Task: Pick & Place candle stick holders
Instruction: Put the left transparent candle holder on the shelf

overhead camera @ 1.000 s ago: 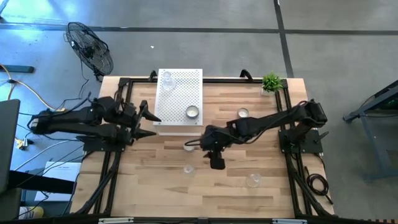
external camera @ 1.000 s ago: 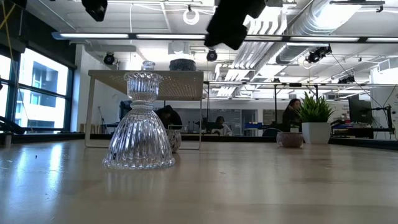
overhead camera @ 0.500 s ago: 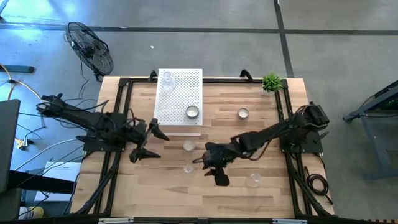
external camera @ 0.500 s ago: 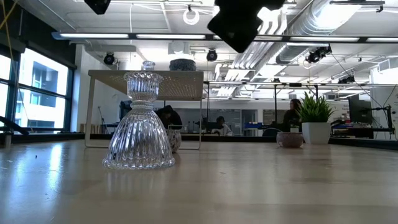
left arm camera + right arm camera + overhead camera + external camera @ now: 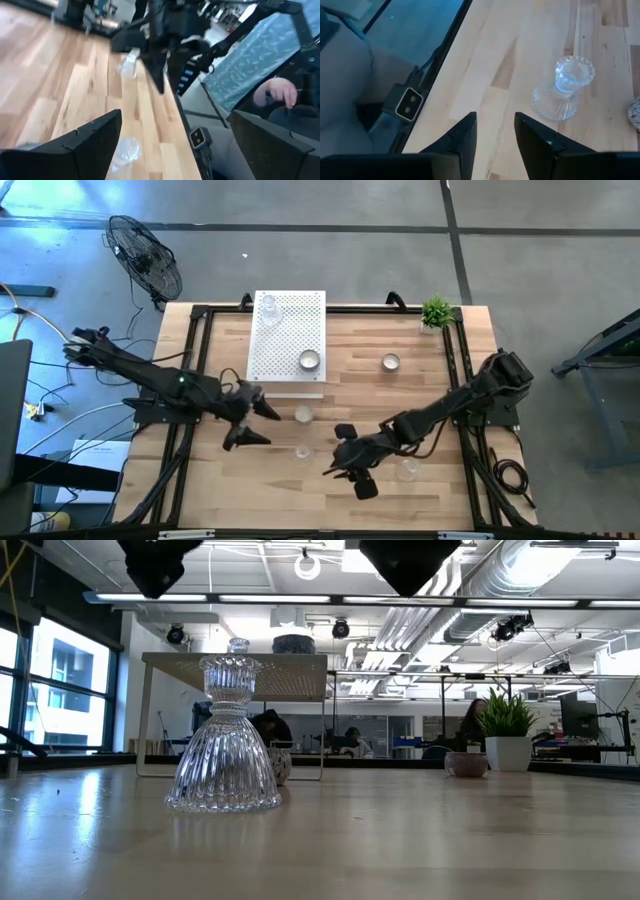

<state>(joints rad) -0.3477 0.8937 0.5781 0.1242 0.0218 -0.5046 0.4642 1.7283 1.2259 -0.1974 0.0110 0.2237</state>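
Glass holder (image 5: 303, 451) stands near-centre on the counter (image 5: 420, 370), between the left gripper (image 5: 259, 423), spread wide and empty, and the right gripper (image 5: 352, 476), narrowly parted, empty. Crowded approaches risk toppling it.

Open-plan industrial lab or workshop. Polished concrete floor (image 5: 330, 260) marked with dark lines; exposed ceiling ducts (image 5: 520, 570) and strip lights overhead. Wooden test table (image 5: 300, 480) in a black frame, a standing fan (image 5: 145, 255) and loose cables beside it. Seated people at screens (image 5: 470, 720) in the background.
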